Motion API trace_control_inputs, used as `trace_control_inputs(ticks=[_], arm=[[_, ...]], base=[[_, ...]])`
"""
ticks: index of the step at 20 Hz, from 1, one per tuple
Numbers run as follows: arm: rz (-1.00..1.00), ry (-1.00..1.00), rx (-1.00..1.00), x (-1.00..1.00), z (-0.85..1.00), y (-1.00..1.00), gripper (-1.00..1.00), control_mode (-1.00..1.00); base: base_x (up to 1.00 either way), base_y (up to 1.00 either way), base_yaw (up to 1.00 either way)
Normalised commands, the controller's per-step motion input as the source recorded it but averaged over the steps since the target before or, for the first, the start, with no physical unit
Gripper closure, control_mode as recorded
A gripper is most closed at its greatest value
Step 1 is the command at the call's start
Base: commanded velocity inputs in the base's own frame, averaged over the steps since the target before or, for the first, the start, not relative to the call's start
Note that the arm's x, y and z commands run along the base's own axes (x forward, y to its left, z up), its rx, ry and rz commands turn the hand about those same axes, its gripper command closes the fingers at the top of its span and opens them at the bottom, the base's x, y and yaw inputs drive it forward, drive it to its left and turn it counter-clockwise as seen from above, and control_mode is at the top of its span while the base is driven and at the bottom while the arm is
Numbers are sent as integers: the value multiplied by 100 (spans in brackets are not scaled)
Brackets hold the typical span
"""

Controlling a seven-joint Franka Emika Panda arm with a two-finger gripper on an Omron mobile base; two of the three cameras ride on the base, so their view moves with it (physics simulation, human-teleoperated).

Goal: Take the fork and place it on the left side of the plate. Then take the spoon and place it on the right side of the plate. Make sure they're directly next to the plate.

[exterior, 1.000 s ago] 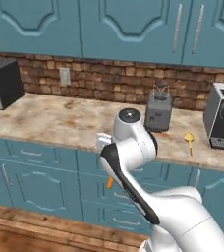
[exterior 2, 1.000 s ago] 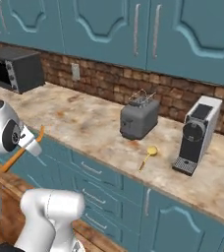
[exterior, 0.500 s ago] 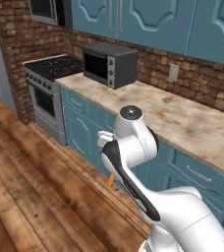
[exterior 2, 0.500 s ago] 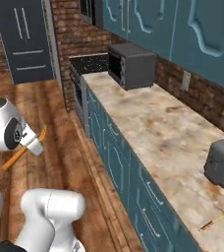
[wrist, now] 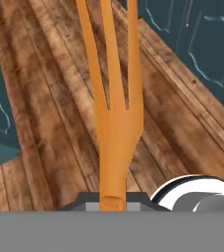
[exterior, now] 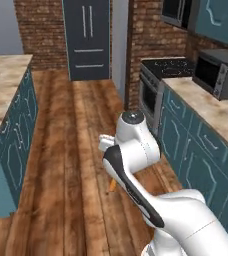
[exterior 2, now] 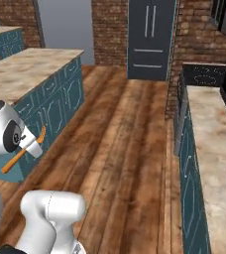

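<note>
The fork [wrist: 115, 113] is a long orange utensil, and my gripper [wrist: 113, 201] is shut on its handle, with the tines pointing away from the hand over the wooden floor. From the right base view, the fork [exterior 2: 16, 158] sticks out slantwise from my gripper [exterior 2: 34, 145], held low beside the arm's white elbow. Only an orange end of the fork [exterior: 112, 186] peeks out below the arm in the left base view. The plate and the spoon are out of view.
A wooden floor aisle [exterior 2: 130, 129] runs ahead. An island counter [exterior 2: 30, 69] with teal cabinets stands on the left. On the right are a counter [exterior: 211, 107] with a microwave [exterior: 221, 75] and a stove [exterior: 166, 67]. A dark fridge [exterior: 88, 37] closes the far end.
The whole picture has swung: the base has turned away from the counter with the toaster and coffee machine and now faces the floor aisle. The fork stays in the shut gripper.
</note>
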Motion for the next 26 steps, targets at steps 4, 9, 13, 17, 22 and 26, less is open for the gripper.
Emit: trace_control_inputs(ticks=[4,9,13,17,22,26], arm=[[0,0,0,0,0,0,100,100],[0,0,0,0,0,0,100,100],[0,0,0,0,0,0,100,100],[0,0,0,0,0,0,100,100],[0,0,0,0,0,0,100,100],[0,0,0,0,0,0,100,100]], base=[[72,0,80],[99,0,64],[100,0,49],[100,15,43],[100,93,9],[100,100,0]])
